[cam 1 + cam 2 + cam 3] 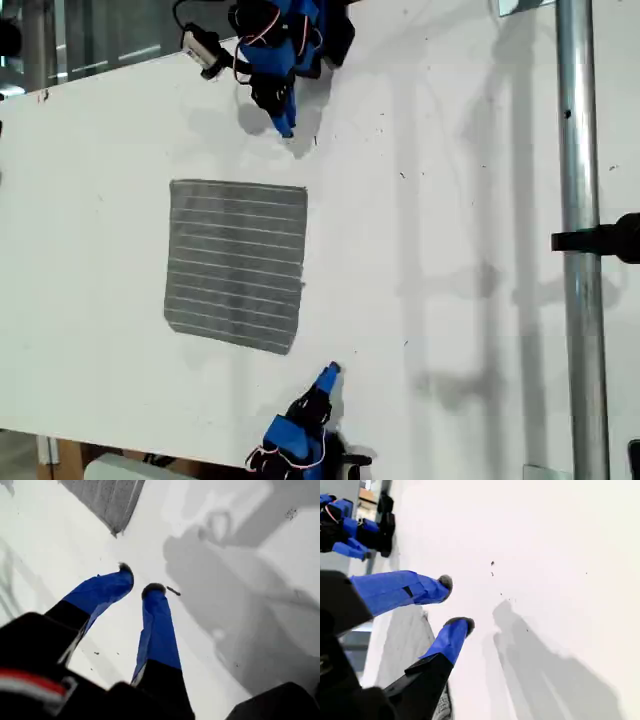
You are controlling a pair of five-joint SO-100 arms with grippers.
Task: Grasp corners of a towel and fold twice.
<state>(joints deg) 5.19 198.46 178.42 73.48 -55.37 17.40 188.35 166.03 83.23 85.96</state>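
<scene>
It looked like a robotics lab. A bare white desk stood beside a metal pole with a black clamp.

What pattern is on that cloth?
Grey cloth with thin pale parallel stripes, clearest in the exterior view.

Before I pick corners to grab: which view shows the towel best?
The exterior view: the whole towel lies flat, all four corners visible. The first wrist view catches only one corner; the second shows a strip behind my second gripper.

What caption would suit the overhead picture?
A grey striped towel lies flat and unfolded on a white table between two blue robot arms.
</scene>
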